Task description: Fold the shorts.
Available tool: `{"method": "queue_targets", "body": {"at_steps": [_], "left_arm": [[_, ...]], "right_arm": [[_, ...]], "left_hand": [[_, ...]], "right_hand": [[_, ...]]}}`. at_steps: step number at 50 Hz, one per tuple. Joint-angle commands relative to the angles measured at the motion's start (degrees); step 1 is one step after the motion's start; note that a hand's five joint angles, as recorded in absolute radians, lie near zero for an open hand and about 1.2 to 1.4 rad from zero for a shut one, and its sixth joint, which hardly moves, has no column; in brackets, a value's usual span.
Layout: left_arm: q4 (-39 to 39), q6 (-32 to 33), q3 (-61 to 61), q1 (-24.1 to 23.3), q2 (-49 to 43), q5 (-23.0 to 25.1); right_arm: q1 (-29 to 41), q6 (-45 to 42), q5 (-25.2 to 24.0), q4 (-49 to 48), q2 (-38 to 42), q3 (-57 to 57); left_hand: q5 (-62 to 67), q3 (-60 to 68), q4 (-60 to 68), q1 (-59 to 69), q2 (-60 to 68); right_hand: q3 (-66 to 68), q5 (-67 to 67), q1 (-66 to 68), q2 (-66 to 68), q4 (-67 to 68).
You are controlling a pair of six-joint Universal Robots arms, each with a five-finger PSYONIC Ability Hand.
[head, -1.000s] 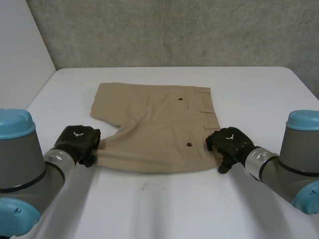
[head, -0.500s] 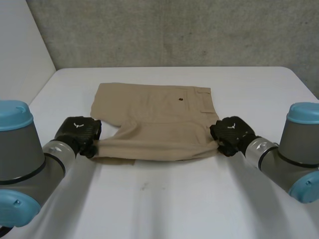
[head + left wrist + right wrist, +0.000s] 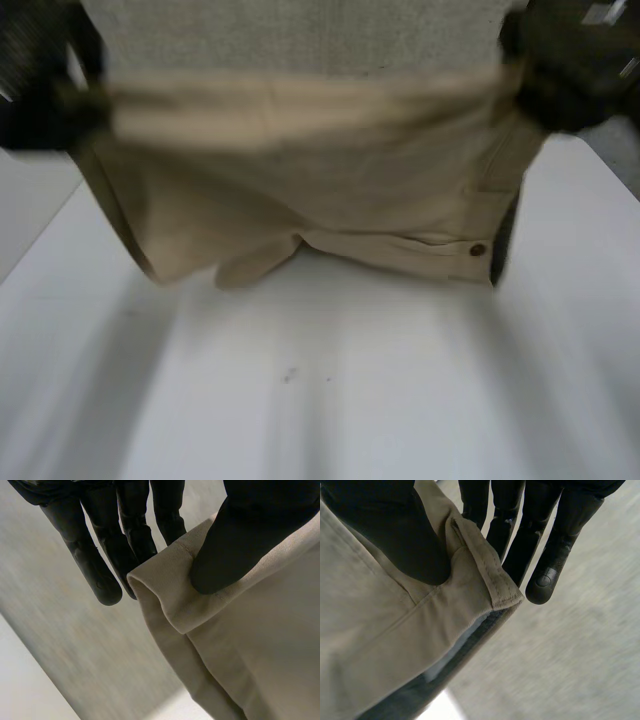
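Shorts [image 3: 300, 190] now hang lifted, tan, taut; left hand [image 3: 40, 100] and right hand [image 3: 570, 70] pinch corners.

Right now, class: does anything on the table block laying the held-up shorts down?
Nothing visible does. The left robot hand and right robot hand pinch the shorts at their upper corners, over the table, with no object beneath.

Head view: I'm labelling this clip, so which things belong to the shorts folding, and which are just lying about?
Part of the job: shorts, hanging between the hands; left hand and right hand, each pinching a corner.
Not part of it: white table; grey wall.
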Motion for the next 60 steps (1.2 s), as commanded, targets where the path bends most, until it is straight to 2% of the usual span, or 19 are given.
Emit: {"method": "queue_targets", "body": {"at_steps": [1, 3, 10, 18, 22, 25, 26, 30, 35, 36, 37, 38, 39, 41, 45, 49, 56, 60], "left_arm": [[-3.66, -1.16, 13.57, 0.51, 2.07, -0.04], [-3.66, -1.16, 13.92, 0.59, 0.93, 0.05], [-3.13, -0.81, 10.06, 0.77, -12.33, 0.31], [5.12, 0.25, 12.34, 0.60, -32.37, 0.05], [11.45, 1.83, 16.64, 0.59, -42.21, 0.05], [16.72, 4.37, 21.64, 0.24, -49.24, -0.39], [19.17, 5.95, 24.97, 0.16, -52.39, -0.65], [23.66, 9.64, 33.75, -0.20, -60.04, -1.26], [25.08, 11.76, 43.53, -0.28, -68.85, -1.09], [25.34, 11.76, 44.50, -0.37, -70.08, -0.83], [25.52, 11.85, 45.03, -0.46, -71.13, -0.65], [26.48, 11.94, 45.21, -0.63, -72.45, -0.48], [27.36, 12.02, 45.21, -0.81, -72.99, -0.48], [29.29, 12.20, 44.78, -1.34, -73.43, -0.30], [34.21, 12.38, 41.79, -2.13, -72.99, -0.56], [36.07, 12.38, 38.72, -2.92, -70.28, -1.79], [34.84, 12.11, 25.02, -4.94, -57.71, -4.52], [32.47, 11.67, 13.86, -6.61, -48.84, -4.61]], "right_arm": [[-0.14, 2.27, 0.99, 6.36, -2.53, -9.87], [-0.14, 2.27, 0.99, 7.24, -1.66, -10.32], [0.56, 1.92, 2.56, 8.21, 10.02, -9.26], [1.88, 0.69, 5.12, 5.58, 24.96, -9.00], [1.97, 0.51, 6.69, -0.82, 33.13, -9.61], [2.15, 0.78, 11.17, -9.17, 38.15, -10.84], [2.84, 0.69, 14.05, -14.06, 39.90, -11.71], [5.39, -0.62, 18.99, -27.07, 43.07, -13.38], [6.36, -4.49, 19.62, -32.57, 48.34, -16.90], [6.54, -5.28, 19.71, -32.22, 49.40, -18.04], [6.80, -6.07, 19.71, -31.78, 50.37, -19.01], [7.41, -7.64, 20.14, -30.39, 52.47, -20.76], [7.68, -8.44, 20.23, -29.50, 53.36, -21.47], [7.95, -9.42, 20.32, -28.01, 54.33, -22.36], [8.21, -9.86, 20.23, -25.72, 53.98, -22.27], [8.21, -9.51, 20.06, -23.70, 49.34, -18.68], [7.51, -7.92, 18.39, -18.25, 39.40, -10.15], [7.33, -8.01, 14.01, -11.93, 33.34, -4.00]], "left_hand": [[14.96, 11.97, 11.64, 17.12, 11.51], [14.96, 11.97, 11.64, 17.12, 11.51], [14.96, 11.97, 11.64, 17.12, 11.51], [14.96, 11.97, 11.64, 17.12, 11.51], [14.96, 11.97, 11.64, 17.12, 11.51], [14.96, 11.97, 11.64, 17.12, 11.51], [14.96, 11.97, 11.64, 17.12, 11.51], [14.96, 11.97, 11.64, 17.12, 11.51], [14.96, 11.97, 11.64, 17.12, 11.51], [14.96, 11.97, 11.64, 17.12, 11.51], [10.32, 7.33, 6.99, 12.47, 6.87], [-18.20, -21.19, -21.53, -16.05, -21.66], [-32.48, -35.47, -35.80, -30.32, -35.93], [-55.04, -58.03, -58.36, -52.88, -58.49], [-55.04, -58.03, -58.36, -52.88, -58.49], [-54.83, -57.82, -58.15, -52.67, -58.28], [-52.64, -55.63, -55.96, -50.48, -56.09], [-50.45, -53.44, -53.78, -48.30, -53.91]], "right_hand": [[13.78, 14.43, 24.63, 12.90, 11.85], [13.78, 14.43, 24.63, 12.90, 11.85], [13.78, 14.43, 24.63, 12.90, 11.85], [13.78, 14.43, 24.63, 12.90, 11.85], [13.78, 14.43, 24.63, 12.90, 11.85], [13.78, 14.43, 24.63, 12.90, 11.85], [13.78, 14.43, 24.63, 12.90, 11.85], [13.78, 14.43, 24.63, 12.90, 11.85], [13.78, 14.43, 24.63, 12.90, 11.85], [9.67, 10.32, 20.53, 8.79, 7.74], [-8.52, -7.87, 2.33, -9.40, -10.45], [-44.50, -43.86, -33.65, -45.38, -46.44], [-56.22, -55.57, -45.37, -57.10, -58.15], [-56.22, -55.57, -45.37, -57.10, -58.15], [-56.22, -55.57, -45.37, -57.10, -58.15], [-56.22, -55.57, -45.37, -57.10, -58.15], [-56.22, -55.57, -45.37, -57.10, -58.15], [-56.22, -55.57, -45.37, -57.10, -58.15]]}}
